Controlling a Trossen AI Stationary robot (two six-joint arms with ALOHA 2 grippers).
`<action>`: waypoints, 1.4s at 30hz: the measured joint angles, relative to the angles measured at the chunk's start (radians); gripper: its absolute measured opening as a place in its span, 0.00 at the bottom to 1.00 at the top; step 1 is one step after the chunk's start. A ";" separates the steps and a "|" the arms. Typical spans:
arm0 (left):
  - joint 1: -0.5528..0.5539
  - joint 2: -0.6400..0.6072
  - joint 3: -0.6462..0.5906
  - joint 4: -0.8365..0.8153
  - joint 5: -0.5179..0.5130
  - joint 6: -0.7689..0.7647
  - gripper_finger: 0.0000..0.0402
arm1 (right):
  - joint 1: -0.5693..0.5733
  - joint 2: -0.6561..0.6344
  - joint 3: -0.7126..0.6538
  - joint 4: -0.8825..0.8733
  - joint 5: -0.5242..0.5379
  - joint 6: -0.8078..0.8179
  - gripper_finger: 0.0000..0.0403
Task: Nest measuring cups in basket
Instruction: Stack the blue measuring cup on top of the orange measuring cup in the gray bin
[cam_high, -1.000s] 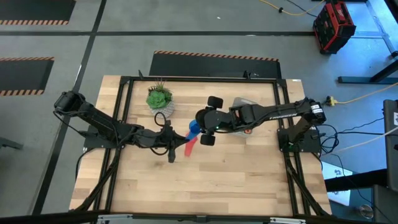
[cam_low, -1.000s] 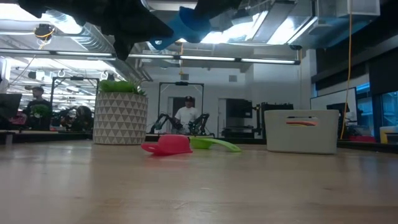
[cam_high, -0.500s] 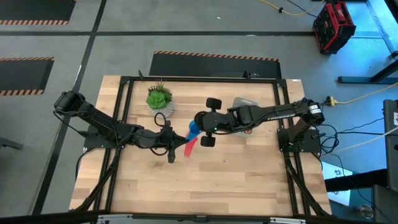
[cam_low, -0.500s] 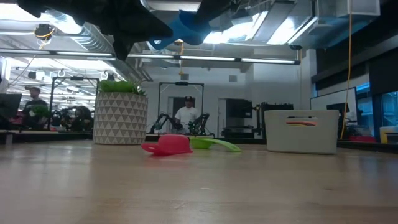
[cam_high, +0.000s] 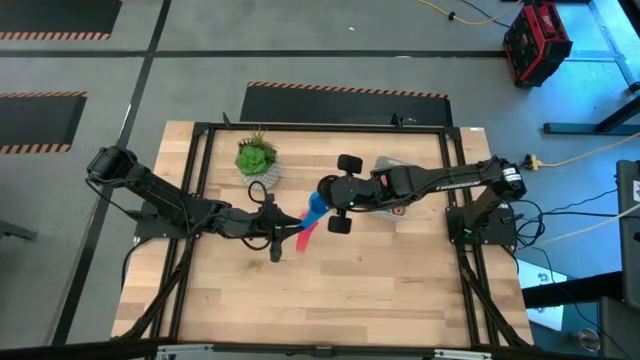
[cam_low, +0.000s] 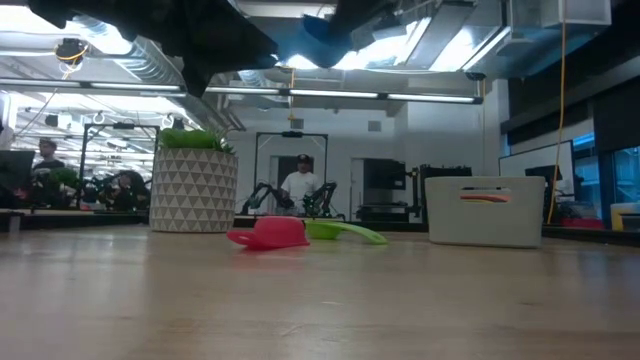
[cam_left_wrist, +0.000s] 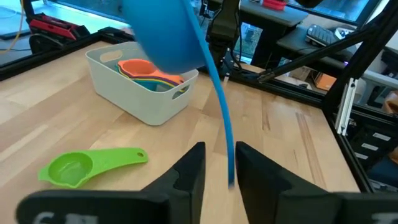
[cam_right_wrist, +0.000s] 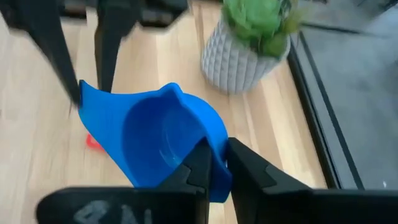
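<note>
1. A wooden bench seen from above, with two dark robot arms reaching in from its left and right edges and meeting near the middle.
2. The right gripper holds the blue measuring cup in the air above the middle of the bench; its two fingers are clamped on the cup's rim.
3. The left gripper is just beside it, its fingers slightly apart on either side of the blue cup's thin handle; whether they touch the handle cannot be told.
4. The red measuring cup lies on the bench near the middle, below the two grippers.
5. The green measuring cup lies flat on the bench close by, bowl upward, between the red cup and the basket.
6. The basket, a pale grey bin, stands toward the far right part of the bench. Inside it lie an orange cup on top of other coloured cups.
7. A potted green plant in a white patterned pot stands near the far left corner.
</note>
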 joint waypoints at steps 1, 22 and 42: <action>0.000 0.000 0.000 -0.001 0.000 -0.001 0.22 | -0.003 -0.008 0.000 -0.036 -0.003 0.002 0.10; 0.000 0.001 0.000 -0.025 -0.001 -0.001 0.26 | -0.338 -0.152 0.000 -0.742 -0.278 -0.249 0.11; 0.000 0.001 0.000 -0.034 0.000 -0.001 0.26 | -0.536 -0.050 0.000 -0.728 -0.279 -0.766 0.12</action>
